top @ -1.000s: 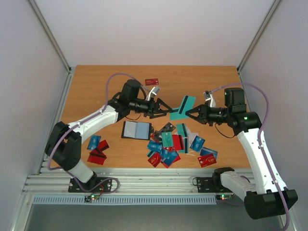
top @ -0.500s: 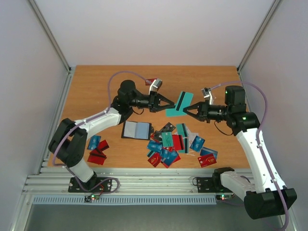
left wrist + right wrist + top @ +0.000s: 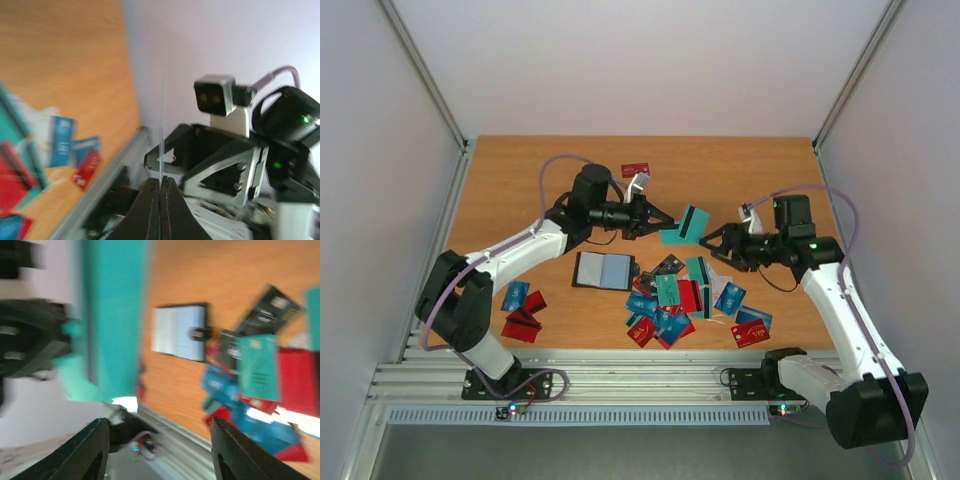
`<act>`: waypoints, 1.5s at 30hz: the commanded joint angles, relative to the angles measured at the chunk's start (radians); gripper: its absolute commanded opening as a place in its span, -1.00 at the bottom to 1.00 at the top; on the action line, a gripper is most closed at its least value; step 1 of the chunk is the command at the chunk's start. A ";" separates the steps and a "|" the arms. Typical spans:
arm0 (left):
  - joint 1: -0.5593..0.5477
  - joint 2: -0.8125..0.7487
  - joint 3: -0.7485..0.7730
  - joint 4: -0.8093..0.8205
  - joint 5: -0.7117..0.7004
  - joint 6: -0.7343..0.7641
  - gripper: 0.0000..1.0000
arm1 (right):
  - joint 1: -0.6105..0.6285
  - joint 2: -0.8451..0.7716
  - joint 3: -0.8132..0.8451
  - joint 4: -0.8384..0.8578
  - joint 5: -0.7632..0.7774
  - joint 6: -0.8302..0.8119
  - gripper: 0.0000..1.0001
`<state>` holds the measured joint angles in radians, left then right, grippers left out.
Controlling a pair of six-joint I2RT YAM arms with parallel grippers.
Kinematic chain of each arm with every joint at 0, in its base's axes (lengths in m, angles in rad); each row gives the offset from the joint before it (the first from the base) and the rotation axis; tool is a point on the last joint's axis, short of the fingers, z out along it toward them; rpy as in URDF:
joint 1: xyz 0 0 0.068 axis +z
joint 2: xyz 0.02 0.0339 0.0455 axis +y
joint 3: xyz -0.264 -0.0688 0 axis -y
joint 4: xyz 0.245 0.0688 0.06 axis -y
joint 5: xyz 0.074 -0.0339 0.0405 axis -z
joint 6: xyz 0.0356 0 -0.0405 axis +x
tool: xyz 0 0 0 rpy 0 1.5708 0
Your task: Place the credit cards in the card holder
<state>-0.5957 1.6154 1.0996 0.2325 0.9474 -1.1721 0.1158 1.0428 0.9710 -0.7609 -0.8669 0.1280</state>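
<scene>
Two teal cards (image 3: 688, 226) pinched in left claw (image 3: 666, 221).

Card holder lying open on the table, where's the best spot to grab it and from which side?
Probably its left edge, from above and the left. The card holder lies open and flat, so only a rim gives the jaws purchase, and the credit cards crowd its right side.

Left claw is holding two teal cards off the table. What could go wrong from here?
The left claw pinches the teal cards by one edge, so they may twist or slip. The right claw stands open close beside it and could knock them. The card holder lies open and unheld, so it may slide when the cards go in.
</scene>
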 commanded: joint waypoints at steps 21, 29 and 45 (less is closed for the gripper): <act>0.029 -0.179 0.306 -1.029 -0.658 0.403 -1.00 | 0.109 0.114 -0.046 0.289 0.083 0.302 0.39; 0.029 -0.297 0.304 -0.832 -0.692 0.088 -0.99 | 0.310 0.140 0.082 0.532 0.194 0.495 0.42; 0.028 -0.452 0.180 -0.513 -0.741 -0.107 -0.99 | 0.420 0.232 0.227 0.667 0.271 0.640 0.33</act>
<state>-0.5713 1.1976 1.3117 -0.4229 0.2386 -1.2282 0.5171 1.2778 1.1610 -0.1188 -0.6258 0.7254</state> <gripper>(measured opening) 0.019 0.674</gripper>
